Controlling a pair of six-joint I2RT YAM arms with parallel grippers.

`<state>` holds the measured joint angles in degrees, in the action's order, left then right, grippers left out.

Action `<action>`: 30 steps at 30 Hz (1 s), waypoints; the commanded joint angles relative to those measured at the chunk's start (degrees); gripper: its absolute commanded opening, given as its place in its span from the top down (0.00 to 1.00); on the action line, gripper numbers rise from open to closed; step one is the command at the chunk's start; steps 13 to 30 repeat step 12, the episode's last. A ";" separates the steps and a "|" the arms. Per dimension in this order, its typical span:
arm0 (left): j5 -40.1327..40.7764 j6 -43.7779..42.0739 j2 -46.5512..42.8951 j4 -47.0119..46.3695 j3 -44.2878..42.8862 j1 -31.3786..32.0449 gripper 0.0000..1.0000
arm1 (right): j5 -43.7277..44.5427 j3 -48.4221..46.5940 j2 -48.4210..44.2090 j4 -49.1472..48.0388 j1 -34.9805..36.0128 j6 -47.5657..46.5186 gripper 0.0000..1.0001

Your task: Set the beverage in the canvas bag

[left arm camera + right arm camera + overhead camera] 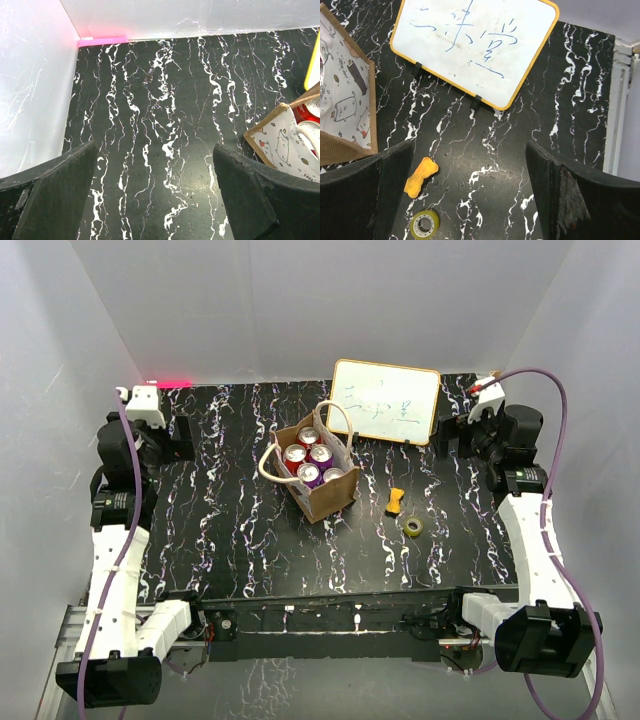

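The tan-brown canvas bag [322, 492] with cream loop handles stands upright mid-table. Several beverage cans [308, 466] stand inside it, red and purple tops showing. Its whitish patterned side shows at the right edge of the left wrist view [282, 147] and at the left edge of the right wrist view [342, 107]. My left gripper [182, 440] is open and empty at the far left, away from the bag; its fingers [55, 195] frame bare table. My right gripper [450, 435] is open and empty at the far right, above the table [485, 165].
A yellow-framed whiteboard [385, 400] stands behind the bag, also in the right wrist view [475, 45]. An orange bone-shaped piece [397, 501] and a tape roll [413, 527] lie right of the bag. White walls enclose the black marbled table [230, 530].
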<state>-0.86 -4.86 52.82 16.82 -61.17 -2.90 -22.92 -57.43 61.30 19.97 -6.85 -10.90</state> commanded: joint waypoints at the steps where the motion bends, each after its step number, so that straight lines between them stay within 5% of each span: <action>1: 1.04 0.56 -2.52 -0.34 -0.94 -0.36 0.03 | 2.02 -5.86 -2.62 0.03 -0.44 -1.23 0.02; 30: 1.67 0.41 -3.65 -0.97 -0.40 -0.21 0.03 | 1.92 -5.24 -4.92 -0.09 -0.64 -1.52 0.02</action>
